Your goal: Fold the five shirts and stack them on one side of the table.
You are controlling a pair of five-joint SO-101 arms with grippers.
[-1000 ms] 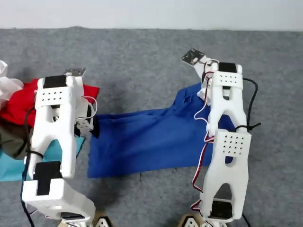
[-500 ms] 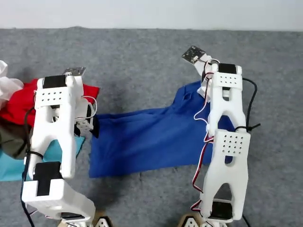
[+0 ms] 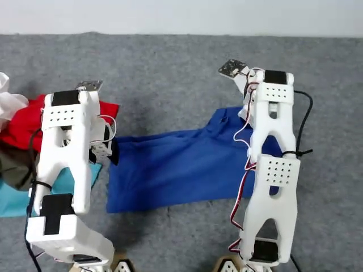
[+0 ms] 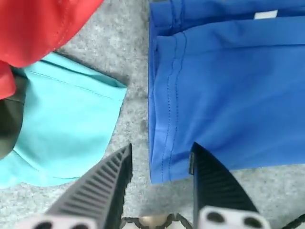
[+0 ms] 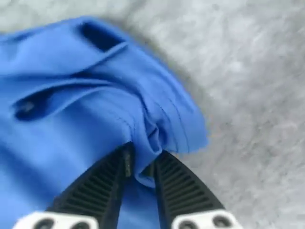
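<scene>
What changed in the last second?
The right arm edged toward its base, right pincer shut on the blue shirt, tugging it slightly along. The left arm, open left pincer and shirt pile stayed put.

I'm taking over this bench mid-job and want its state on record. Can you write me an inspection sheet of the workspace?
Surface: grey felt-like table cover, lying flat.
Job's things: blue shirt spread between the arms; red shirt, teal shirt, dark shirt and white cloth heaped unfolded beside the left arm.
Clutter: nothing seen.
Grippers: left gripper open over the blue shirt's hem corner; right gripper shut on a fold at the shirt's other end.
Cables: red, white and black wires run along the right arm; black cable on the left arm.
Surroundings: white wall along the table's far edge.
</scene>
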